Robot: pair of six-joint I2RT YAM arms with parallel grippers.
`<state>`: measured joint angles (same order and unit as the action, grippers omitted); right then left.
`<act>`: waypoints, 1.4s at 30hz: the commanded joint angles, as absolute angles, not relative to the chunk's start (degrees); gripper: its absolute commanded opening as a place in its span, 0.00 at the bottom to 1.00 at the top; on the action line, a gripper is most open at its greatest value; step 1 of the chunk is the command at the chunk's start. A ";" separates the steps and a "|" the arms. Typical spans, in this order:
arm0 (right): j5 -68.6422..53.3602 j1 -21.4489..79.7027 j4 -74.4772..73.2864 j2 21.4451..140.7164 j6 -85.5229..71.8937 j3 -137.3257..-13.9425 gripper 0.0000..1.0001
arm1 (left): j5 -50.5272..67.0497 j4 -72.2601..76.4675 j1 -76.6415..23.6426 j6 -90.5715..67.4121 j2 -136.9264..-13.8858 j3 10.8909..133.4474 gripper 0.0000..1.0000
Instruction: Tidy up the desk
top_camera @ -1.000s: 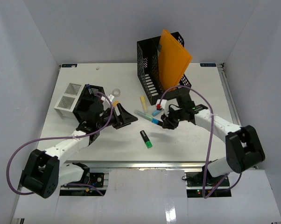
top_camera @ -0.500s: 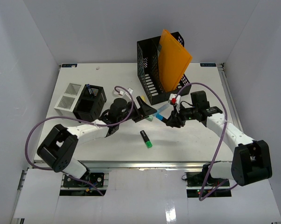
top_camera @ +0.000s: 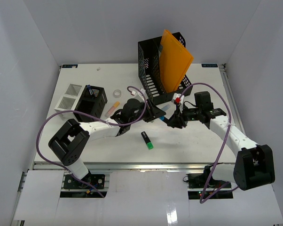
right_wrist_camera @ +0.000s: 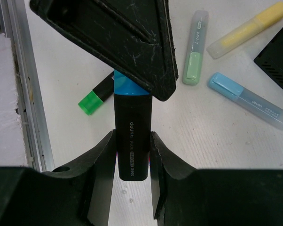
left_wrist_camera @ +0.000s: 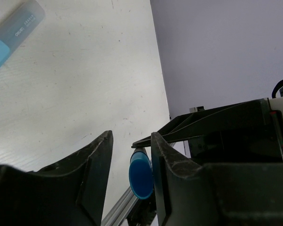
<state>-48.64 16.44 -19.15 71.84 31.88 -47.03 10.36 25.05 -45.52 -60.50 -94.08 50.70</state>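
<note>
Desk (top_camera: 193,148) spreads under everything, with the mesh file holder (top_camera: 146,66) toward its far edge. Nearest, in front of the holder, lies a green-capped marker (top_camera: 147,140). Closer to the holder, right claw (top_camera: 172,121) pinches a black highlighter (right_wrist_camera: 132,153). Left claw (top_camera: 158,114) sits spread around its blue cap (left_wrist_camera: 140,173) (gap on one side).

White desk (top_camera: 188,143) lies flat (metal-railed front edge).

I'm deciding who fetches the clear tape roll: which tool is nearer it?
Left. The left tool is right of the clear tape roll and nearer the arm bases; the right tool, shut on a blue-capped highlighter, lies farther right, beyond the left one.
</note>
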 commanded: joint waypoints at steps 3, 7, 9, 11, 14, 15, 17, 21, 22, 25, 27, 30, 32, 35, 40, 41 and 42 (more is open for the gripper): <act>-50.36 15.53 -17.11 70.96 31.38 -46.76 0.13 | 9.37 24.49 -46.17 -59.53 -92.40 52.53 0.38; -50.58 15.25 -17.09 71.02 31.42 -46.67 0.16 | 10.01 24.47 -46.23 -59.41 -92.55 52.43 0.20; -50.84 15.09 -17.23 71.02 31.65 -46.58 0.19 | 10.22 24.61 -46.23 -59.41 -92.55 52.38 0.15; -51.21 14.87 -17.30 71.02 31.88 -46.51 0.24 | 10.37 24.53 -46.23 -59.34 -92.40 52.38 0.12; -51.48 14.65 -17.31 70.70 32.22 -46.21 0.43 | 10.40 24.25 -46.23 -58.81 -92.17 52.70 0.06; -51.43 14.61 -17.31 70.61 32.31 -46.16 0.48 | 10.44 24.06 -46.23 -58.67 -92.13 52.79 0.05; -51.54 14.50 -17.26 70.46 32.51 -46.02 0.57 | 10.26 23.68 -46.23 -58.30 -91.91 52.95 0.03; -51.74 14.27 -17.39 70.00 32.93 -45.79 0.70 | 9.24 21.64 -46.23 -56.44 -90.92 52.98 0.01; -51.88 14.09 -17.40 69.85 33.07 -45.72 0.71 | 8.63 20.61 -46.23 -55.68 -90.33 52.92 0.00; -52.39 13.66 -17.45 69.30 33.68 -45.52 0.73 | 6.68 17.71 -46.14 -53.10 -88.29 52.87 0.00; -52.94 13.39 -17.73 69.02 34.30 -45.45 0.74 | 5.16 15.43 -46.14 -51.16 -87.04 53.15 0.00; -54.72 12.90 -19.78 68.81 37.56 -45.72 0.75 | 2.95 11.79 -45.77 -48.09 -85.01 53.80 0.00; -56.68 12.09 -23.20 68.38 41.96 -46.27 0.75 | 1.37 7.52 -44.56 -44.04 -82.23 54.45 0.00; -57.91 11.12 -24.61 67.63 43.89 -46.32 0.75 | -4.03 0.59 -43.16 -37.54 -79.29 56.76 0.00; -57.13 10.00 -24.52 66.94 44.12 -46.23 0.75 | -6.83 -12.20 -34.99 -28.13 -74.52 61.25 0.00; -56.82 9.84 -24.51 66.89 44.12 -46.23 0.75 | -6.69 -14.10 -32.75 -26.82 -73.63 61.91 0.00; -56.40 9.78 -24.45 66.88 44.12 -46.23 0.75 | -6.75 -15.44 -30.63 -25.32 -72.54 62.34 0.00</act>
<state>-55.41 10.48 -23.70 68.09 42.25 -45.95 -2.78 -4.04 -39.02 -35.03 -78.47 58.26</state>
